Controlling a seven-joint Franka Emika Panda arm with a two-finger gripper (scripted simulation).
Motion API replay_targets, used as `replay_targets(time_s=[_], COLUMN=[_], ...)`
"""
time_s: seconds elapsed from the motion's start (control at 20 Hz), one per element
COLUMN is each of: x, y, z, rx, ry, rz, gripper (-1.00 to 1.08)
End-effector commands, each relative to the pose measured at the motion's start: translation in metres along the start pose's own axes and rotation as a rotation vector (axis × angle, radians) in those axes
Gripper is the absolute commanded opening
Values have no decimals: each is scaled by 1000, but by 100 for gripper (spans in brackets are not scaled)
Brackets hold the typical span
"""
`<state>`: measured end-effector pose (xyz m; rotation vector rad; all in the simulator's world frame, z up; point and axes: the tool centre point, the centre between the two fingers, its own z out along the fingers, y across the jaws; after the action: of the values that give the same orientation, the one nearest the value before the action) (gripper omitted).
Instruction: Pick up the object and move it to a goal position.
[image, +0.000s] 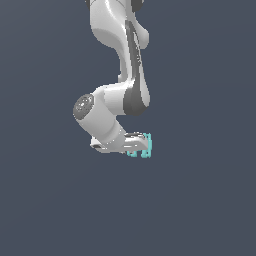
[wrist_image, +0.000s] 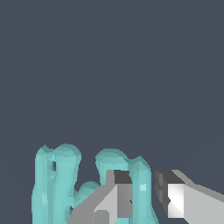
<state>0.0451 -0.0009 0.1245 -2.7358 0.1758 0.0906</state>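
Arm (image: 117, 75), white Franka, descending from upper frame in the exterior view and bent at a grey-capped joint (image: 84, 106) toward the exterior view's left; wrist angled down and toward the exterior view's right.

Gripper (image: 141, 146), white, at the arm's lower end, pointing toward the exterior view's right. Jaws apart in the wrist view, a gap of plain background visible between the two dark-padded fingertips (wrist_image: 119, 177). Not closed on anything that can be confirmed.

Object (image: 146, 146), small, teal, several parallel bars joined at the middle. Located right at the gripper's tip in the exterior view, on the side toward that view's right, narrower than the gripper. Contact or a small gap: not decidable from that view.

Object (wrist_image: 65, 183) as seen from the wrist: bars running lengthwise along the fingers' direction, rounded ends protruding beyond the fingertips. One bar lying between the two fingers, against the inner face of one finger; remaining bars outside that finger, on the far side from the other. Other finger separated from the nearest bar by open background.

Governing relation, as judgement: object off-centre within the jaws, long axis parallel to the fingers, so closing likely to catch only the single outermost bar.

Goal position: not marked in either view.
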Motion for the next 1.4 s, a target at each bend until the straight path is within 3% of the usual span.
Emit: replay_targets(time_s=[0.0, 0.8, 1.35], x=[-13, -93, -116], y=[6, 46, 59], z=[-23, -172, -221], rx=[0, 2, 2], ry=[1, 0, 0], rz=[0, 1, -1], gripper=[-100, -100, -100])
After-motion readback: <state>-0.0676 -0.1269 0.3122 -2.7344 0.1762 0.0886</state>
